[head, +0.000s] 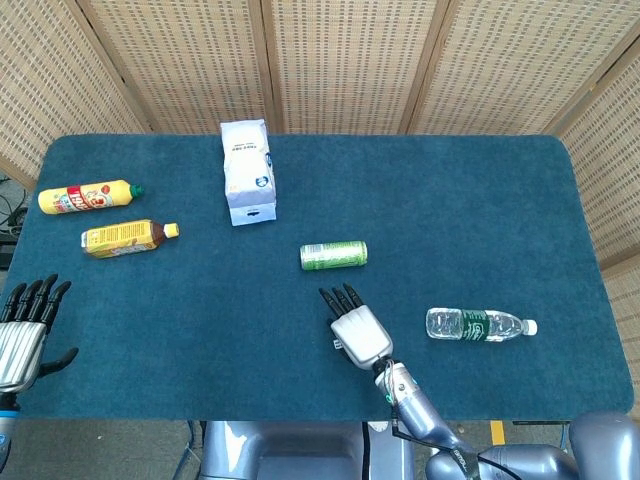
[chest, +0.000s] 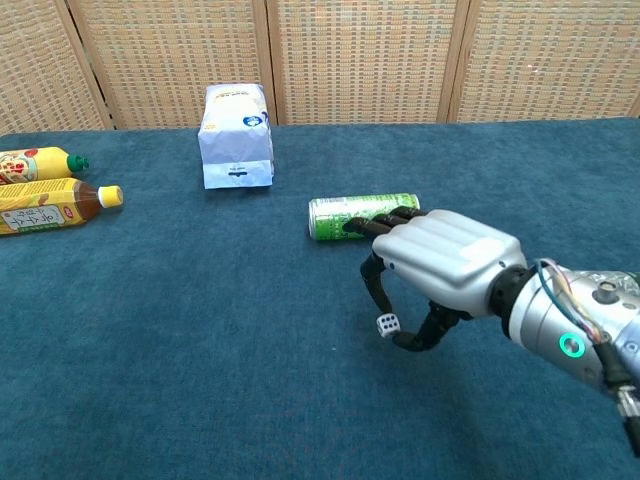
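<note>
My right hand (chest: 440, 262) hovers over the blue cloth near the table's front edge. It pinches a small white die (chest: 386, 323) between thumb and a fingertip, just above the cloth. A green can (chest: 362, 216) lies on its side right behind the hand. From the head view the right hand (head: 357, 330) sits between the green can (head: 334, 255) and the front edge, and the die peeks out at its left edge. My left hand (head: 24, 330) rests at the front left corner, fingers spread, holding nothing.
A clear water bottle (head: 478, 324) lies right of the right hand. A white carton (head: 247, 172) stands at the back middle. Two yellow bottles (head: 88, 196) (head: 127, 237) lie at the left. The table (head: 450, 200) is covered in blue cloth.
</note>
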